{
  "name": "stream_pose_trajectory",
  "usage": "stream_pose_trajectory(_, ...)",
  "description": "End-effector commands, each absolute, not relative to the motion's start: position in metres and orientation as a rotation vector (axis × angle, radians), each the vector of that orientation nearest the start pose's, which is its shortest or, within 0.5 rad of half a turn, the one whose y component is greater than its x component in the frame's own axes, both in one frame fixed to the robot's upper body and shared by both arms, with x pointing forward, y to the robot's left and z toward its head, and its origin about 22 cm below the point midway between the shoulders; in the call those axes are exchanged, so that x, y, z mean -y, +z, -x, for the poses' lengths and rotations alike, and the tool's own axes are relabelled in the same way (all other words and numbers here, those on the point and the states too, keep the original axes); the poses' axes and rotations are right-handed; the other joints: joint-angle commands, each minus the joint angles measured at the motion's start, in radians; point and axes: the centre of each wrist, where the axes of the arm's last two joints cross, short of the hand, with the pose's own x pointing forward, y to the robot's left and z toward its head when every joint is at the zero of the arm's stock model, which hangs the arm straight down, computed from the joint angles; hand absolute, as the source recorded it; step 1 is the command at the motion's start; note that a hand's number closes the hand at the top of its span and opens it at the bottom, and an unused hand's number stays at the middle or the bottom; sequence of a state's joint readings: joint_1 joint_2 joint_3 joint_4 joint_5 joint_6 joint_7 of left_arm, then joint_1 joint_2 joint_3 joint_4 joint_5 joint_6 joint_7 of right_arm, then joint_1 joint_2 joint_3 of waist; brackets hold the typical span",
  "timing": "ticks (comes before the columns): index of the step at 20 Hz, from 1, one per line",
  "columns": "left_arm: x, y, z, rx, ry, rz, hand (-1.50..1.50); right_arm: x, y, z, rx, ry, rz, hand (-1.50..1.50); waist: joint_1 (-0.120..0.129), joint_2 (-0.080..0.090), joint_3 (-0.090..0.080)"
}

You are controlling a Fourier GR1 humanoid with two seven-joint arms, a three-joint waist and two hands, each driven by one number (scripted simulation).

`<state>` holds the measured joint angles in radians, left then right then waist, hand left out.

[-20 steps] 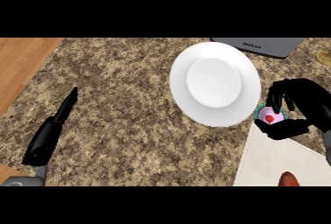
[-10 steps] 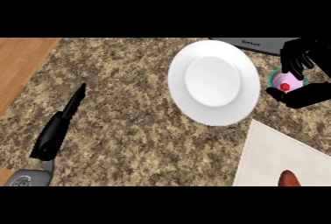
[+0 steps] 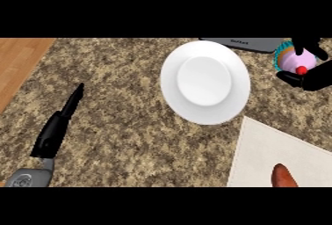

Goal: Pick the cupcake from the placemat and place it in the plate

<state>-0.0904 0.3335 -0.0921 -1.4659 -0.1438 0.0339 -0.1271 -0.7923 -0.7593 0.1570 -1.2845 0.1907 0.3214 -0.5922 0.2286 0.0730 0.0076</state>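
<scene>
Pink cupcake (image 3: 293, 61) in curled fingers (image 3: 304, 45) of right hand (image 3: 319, 78), beside plate (image 3: 205, 82), left hand (image 3: 55, 132) fingers (image 3: 73, 99) straight

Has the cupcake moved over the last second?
Yes. The cupcake, in the right hand, went up the view, from near the placemat to level with the top of the plate, still right of it.

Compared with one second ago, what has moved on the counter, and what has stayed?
The right robot hand, still curled round the cupcake, carried it from near the placemat toward the far edge of the counter, right of the plate. Nothing was let go. The plate, the placemat and the left robot hand stayed put.
</scene>
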Motion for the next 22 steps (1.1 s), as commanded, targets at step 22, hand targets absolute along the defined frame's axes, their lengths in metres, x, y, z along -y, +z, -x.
stream_pose_trajectory(22, -0.322, 0.0, -0.24, 1.561, -0.346, -0.402, 0.0, 0.119, 0.174, -0.452, 2.011, 1.815, -0.319, 1.5, -0.135, -0.048, -0.008)
